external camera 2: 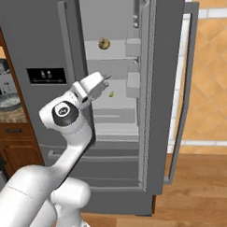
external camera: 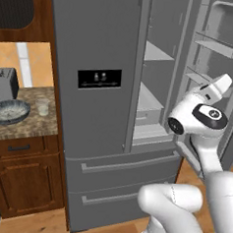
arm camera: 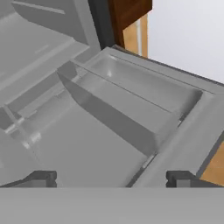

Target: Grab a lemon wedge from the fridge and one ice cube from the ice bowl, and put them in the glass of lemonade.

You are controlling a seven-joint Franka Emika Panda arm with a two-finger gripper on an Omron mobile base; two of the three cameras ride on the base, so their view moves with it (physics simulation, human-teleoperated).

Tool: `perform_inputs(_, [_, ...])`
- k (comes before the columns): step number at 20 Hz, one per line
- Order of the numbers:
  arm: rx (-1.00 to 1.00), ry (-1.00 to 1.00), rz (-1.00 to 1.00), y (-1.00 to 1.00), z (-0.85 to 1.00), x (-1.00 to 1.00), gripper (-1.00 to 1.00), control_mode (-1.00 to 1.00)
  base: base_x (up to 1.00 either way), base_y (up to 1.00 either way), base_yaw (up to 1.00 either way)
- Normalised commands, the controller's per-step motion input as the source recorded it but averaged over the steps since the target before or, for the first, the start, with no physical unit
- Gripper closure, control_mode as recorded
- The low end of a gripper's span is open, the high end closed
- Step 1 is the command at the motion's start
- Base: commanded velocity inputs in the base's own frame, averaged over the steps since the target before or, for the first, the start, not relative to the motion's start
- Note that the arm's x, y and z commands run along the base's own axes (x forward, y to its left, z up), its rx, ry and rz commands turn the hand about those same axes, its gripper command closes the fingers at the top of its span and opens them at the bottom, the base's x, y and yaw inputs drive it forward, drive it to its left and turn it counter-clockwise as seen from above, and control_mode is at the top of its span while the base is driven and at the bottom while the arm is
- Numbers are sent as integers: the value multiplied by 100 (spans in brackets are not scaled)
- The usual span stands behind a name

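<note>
The grey fridge (external camera: 99, 33) (external camera 2: 32, 34) stands with its right door (external camera 2: 166, 85) swung open. On a lower shelf inside rests the lemon wedge (external camera 2: 104, 44), a small yellow-green piece. My gripper (external camera 2: 107, 82) (arm camera: 111, 178) is open and empty, held at the mouth of the compartment, above and slightly left of the wedge; its hand faces the grey door bins (arm camera: 131, 100). On the stone counter to the left sit the ice bowl (external camera: 9, 112) (external camera 2: 6, 102) and, just to its right, the glass of lemonade (external camera: 42, 107).
A larger dull olive-yellow lump (external camera 2: 111, 94) lies on an upper shelf. A silver toaster (external camera: 3, 85) stands behind the bowl. The open door's long handle (external camera 2: 181, 112) juts out on the right over wooden floor (external camera 2: 198, 196). Two fridge drawers (external camera: 120, 165) are shut.
</note>
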Motion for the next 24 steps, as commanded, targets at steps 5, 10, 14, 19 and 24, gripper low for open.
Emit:
perform_inputs(5, [9,-14,1,80,41,-68,-100,-100,0,0,0])
perform_inputs(10, [30,1,0,83,-9,-74,-100,-100,0,0,0])
perform_inputs(14, [47,20,0,82,-64,-68,-100,-100,0,0,0])
perform_inputs(19, [49,6,3,38,-44,-52,-100,-100,0,0,0])
perform_inputs(24, [59,12,23,21,-35,-18,-100,-100,0,0,0])
